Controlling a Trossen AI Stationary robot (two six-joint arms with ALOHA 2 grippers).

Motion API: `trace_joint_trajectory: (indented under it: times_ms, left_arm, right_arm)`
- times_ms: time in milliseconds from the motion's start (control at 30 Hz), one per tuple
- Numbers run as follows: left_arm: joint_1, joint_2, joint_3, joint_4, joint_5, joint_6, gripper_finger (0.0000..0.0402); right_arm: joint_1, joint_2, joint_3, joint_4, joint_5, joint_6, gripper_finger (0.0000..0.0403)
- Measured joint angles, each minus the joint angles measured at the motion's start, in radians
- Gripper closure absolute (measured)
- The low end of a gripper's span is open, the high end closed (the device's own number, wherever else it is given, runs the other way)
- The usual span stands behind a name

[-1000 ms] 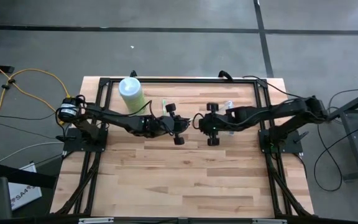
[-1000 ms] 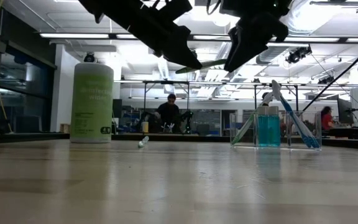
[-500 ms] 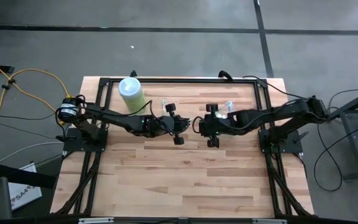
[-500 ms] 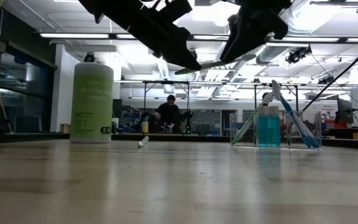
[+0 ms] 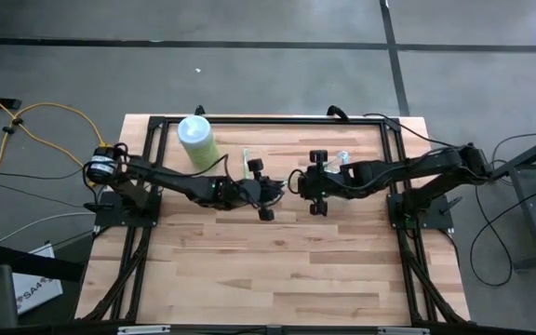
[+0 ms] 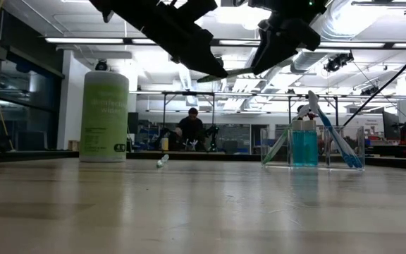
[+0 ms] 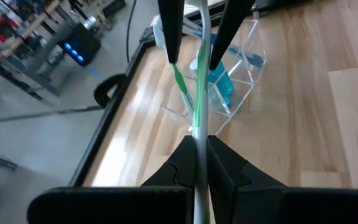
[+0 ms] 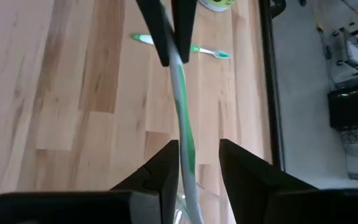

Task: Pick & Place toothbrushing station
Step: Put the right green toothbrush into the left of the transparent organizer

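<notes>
The table (image 5: 277, 270) was bare light wood with a black frame round its edge. Both arms reached in over its far half and met near the middle, raised well clear of the top. A pale-green bottle (image 5: 196, 140) with a white cap stood upright at the far left. The holder (image 6: 313, 145), a clear cup, stood on the far right part of the table beneath the right arm, with a blue bottle and slanting brushes inside it.

The left gripper (image 7: 201, 152) hung in the air with its fingers clamped on a green-and-white toothbrush (image 7: 199, 106), which stuck out level toward the other arm. The right gripper (image 8: 196, 155) faced it, fingers apart on either side of the same brush's free end; whether they touched it could not be told. A second toothbrush (image 8: 180, 46) lay flat on the table near the pale-green bottle.
</notes>
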Motion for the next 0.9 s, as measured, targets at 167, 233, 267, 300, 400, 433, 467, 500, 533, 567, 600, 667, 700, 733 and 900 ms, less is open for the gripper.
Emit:
trace_joint_trajectory:
  times_ms: [167,233,267,300,400,433,467,500,533,567,600,667,700,733,900]
  left_arm:
    - [-0.032,0.000,0.000,0.021,-0.052,0.052,0.0393]
    - [-0.035,0.000,0.000,0.023,-0.055,0.054,0.0393]
    - [-0.034,0.000,0.000,0.023,-0.054,0.055,0.0393]
    - [-0.034,0.000,0.000,0.022,-0.054,0.055,0.0393]
    - [-0.034,0.000,0.000,0.023,-0.054,0.054,0.0393]
    - [-0.034,0.000,0.000,0.023,-0.054,0.053,0.0393]
    - [-0.034,0.000,0.000,0.023,-0.054,0.054,0.0393]
    - [-0.034,0.000,0.000,0.022,-0.054,0.054,0.0393]
    - [-0.034,0.000,0.000,0.022,-0.054,0.054,0.0393]
    - [-0.034,0.000,0.000,0.023,-0.054,0.054,0.0391]
    - [-0.034,-0.001,0.000,0.023,-0.052,0.054,0.0387]
    - [-0.033,-0.001,0.000,0.023,-0.050,0.053,0.0376]
    - [-0.033,-0.001,0.000,0.023,-0.050,0.053,0.0369]
    - [-0.033,-0.001,0.000,0.022,-0.050,0.051,0.0363]
    - [-0.033,-0.001,0.000,0.013,-0.044,0.052,0.0334]
  right_arm:
    - [-0.017,0.000,0.000,0.000,-0.051,0.016,0.0295]
    - [-0.018,0.000,0.000,0.001,-0.054,0.025,0.0295]
    - [-0.018,0.000,0.000,0.001,-0.053,0.027,0.0295]
    - [-0.018,0.000,0.000,0.000,-0.052,0.027,0.0295]
    - [-0.018,0.000,0.000,0.001,-0.052,0.029,0.0301]
    - [-0.018,0.000,0.000,0.001,-0.052,0.029,0.0306]
    - [-0.018,0.000,0.000,0.001,-0.053,0.029,0.0312]
    - [-0.018,0.000,0.000,0.000,-0.054,0.028,0.0319]
    - [-0.018,0.000,0.000,0.000,-0.055,0.028,0.0326]
    - [-0.018,0.000,0.000,0.000,-0.058,0.028,0.0335]
    - [-0.017,0.000,0.000,0.000,-0.059,0.026,0.0344]
    - [-0.017,0.000,0.000,0.000,-0.064,0.025,0.0363]
    - [-0.017,0.000,0.000,0.000,-0.070,0.024,0.0373]
    - [-0.017,0.000,0.000,-0.001,-0.070,0.023,0.0383]
    - [-0.017,0.000,0.000,0.000,-0.068,0.020,0.0387]
